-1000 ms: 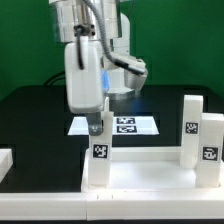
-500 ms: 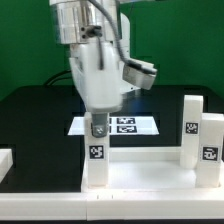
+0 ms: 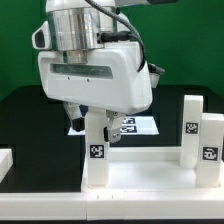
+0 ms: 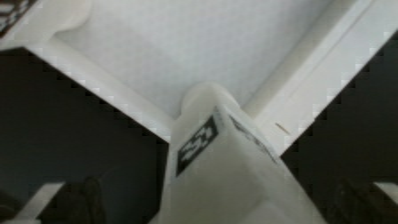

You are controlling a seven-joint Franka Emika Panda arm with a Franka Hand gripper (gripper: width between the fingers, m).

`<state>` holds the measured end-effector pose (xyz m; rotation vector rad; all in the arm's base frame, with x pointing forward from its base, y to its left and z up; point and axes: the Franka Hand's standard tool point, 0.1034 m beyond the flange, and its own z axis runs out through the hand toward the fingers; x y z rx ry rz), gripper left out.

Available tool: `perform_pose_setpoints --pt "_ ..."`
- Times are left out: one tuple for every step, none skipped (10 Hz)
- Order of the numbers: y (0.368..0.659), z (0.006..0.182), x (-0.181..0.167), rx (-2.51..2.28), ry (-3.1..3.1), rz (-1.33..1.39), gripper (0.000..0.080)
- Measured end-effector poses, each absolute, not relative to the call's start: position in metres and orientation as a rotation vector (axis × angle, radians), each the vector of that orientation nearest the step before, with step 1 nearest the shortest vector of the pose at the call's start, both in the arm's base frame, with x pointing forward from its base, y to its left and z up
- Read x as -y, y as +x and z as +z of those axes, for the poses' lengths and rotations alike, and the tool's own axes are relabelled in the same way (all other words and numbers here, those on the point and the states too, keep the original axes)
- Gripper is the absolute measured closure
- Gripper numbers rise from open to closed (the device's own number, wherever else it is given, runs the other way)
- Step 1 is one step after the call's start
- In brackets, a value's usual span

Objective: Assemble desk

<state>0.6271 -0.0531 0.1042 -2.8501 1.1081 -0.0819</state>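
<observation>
The white desk top point(image 3: 150, 172) lies upside down at the front. One tagged leg block point(image 3: 97, 152) stands at its corner on the exterior view's left. Two more leg blocks point(image 3: 191, 128) point(image 3: 210, 150) stand on the exterior view's right. My gripper point(image 3: 97, 126) hangs straight over the left leg block, with its fingers down beside the block's upper end. In the wrist view the leg block point(image 4: 222, 150) rises between the dark fingers point(image 4: 71, 200), with a dark gap on each side, and the rimmed desk top point(image 4: 196, 50) lies below. The jaws are open.
The marker board point(image 3: 143, 126) lies on the black table behind the desk top, partly hidden by the arm. Another white part point(image 3: 5, 160) sits at the exterior view's left edge. The large wrist housing point(image 3: 95, 75) hangs over the middle of the scene.
The wrist has turned a long way about the vertical, so its broad side now faces the camera. The leg block's tag still faces the same way. The gripper stays over the leg.
</observation>
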Motion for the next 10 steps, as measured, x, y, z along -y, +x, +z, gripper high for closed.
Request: perform_pose_setpoints --pt "0.6286 0.1076 0.0498 -0.805 -2.975 -0.103 0.0151" --pt "0.6289 0.1078 0.0466 -0.709 -2.996 -0.105 0.0150" --pt "0.6283 0.1064 0.0480 -0.825 -2.964 -0.099 0.0150" --pt "0.6282 0.1064 0.0486 -0.812 -2.968 -0.099 0.0150" --pt "0.6282 0.1063 0.0485 -0.815 -2.968 -0.099 0.0269" --pt "0.6281 0.1059 0.0483 -0.926 -2.932 -0.094 0.0269" --pt "0.6281 0.1057 0.0481 -1.053 -2.886 -0.089 0.0420" --pt "0.6280 0.1056 0.0480 -1.153 -2.846 -0.085 0.0429" --pt "0.6270 0.1047 0.0465 -1.368 -2.748 -0.055 0.0429" --pt "0.6293 0.1048 0.0467 -1.566 -2.642 -0.024 0.0515"
